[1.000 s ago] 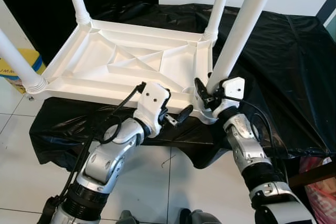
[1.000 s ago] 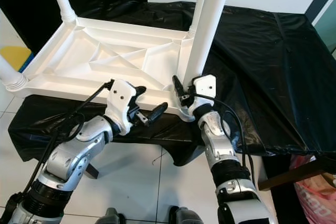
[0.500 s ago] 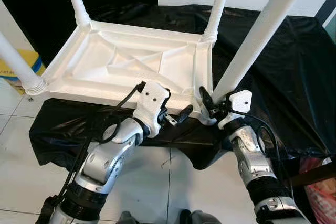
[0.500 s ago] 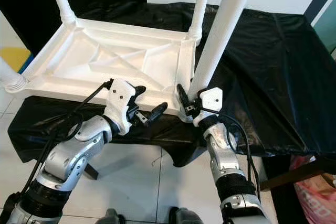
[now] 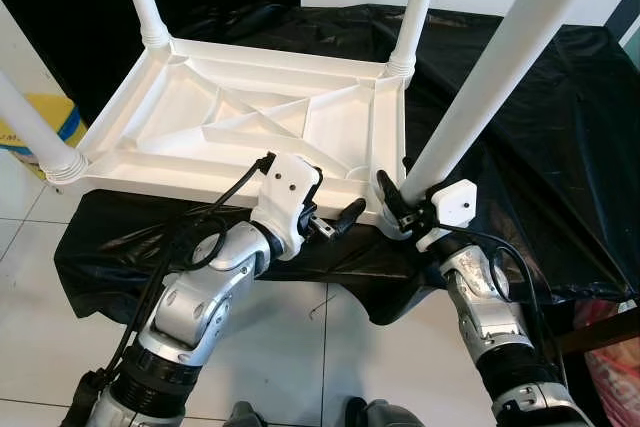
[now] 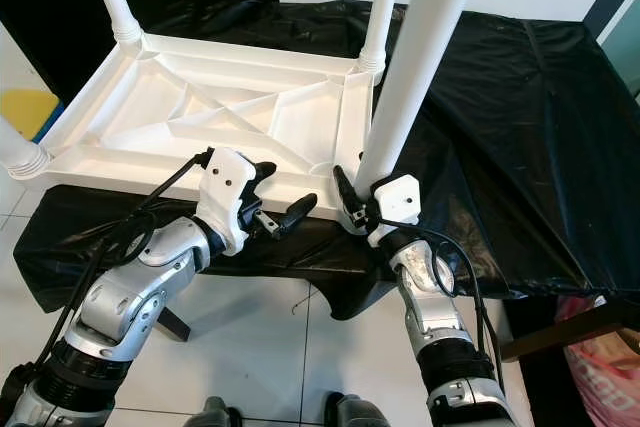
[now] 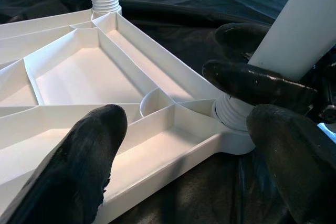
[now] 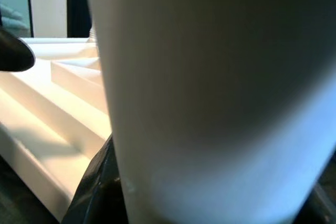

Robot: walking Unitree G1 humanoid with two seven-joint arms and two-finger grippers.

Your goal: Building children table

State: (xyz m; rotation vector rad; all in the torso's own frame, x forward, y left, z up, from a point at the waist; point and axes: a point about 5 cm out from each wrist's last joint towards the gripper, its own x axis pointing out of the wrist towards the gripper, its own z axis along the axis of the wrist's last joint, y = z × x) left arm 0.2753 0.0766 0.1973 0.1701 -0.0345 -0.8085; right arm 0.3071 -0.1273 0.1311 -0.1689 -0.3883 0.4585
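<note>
A white children's table point(image 5: 250, 127) lies upside down on a black sheet point(image 5: 540, 147). Three white legs stand screwed into its corners. The fourth leg point(image 5: 490, 77) leans out to the right, its threaded foot point(image 7: 233, 111) at the near right corner socket. My right gripper point(image 5: 405, 209) is shut on this leg just above the foot, and the leg looms close in the right wrist view point(image 8: 210, 93). My left gripper point(image 5: 332, 221) is open at the table's near rim, just left of that corner; one finger point(image 7: 79, 166) hangs over the ribbed underside.
The black sheet covers a low platform, with white tile floor point(image 5: 60, 317) in front of it. A yellow box point(image 5: 35, 132) stands on the floor at the left. A pink bag point(image 5: 610, 357) and a wooden bar point(image 5: 600, 332) sit at the lower right.
The held leg has tipped further out to the right, and my right gripper has sunk lower and nearer at the corner. The left gripper has barely moved.
</note>
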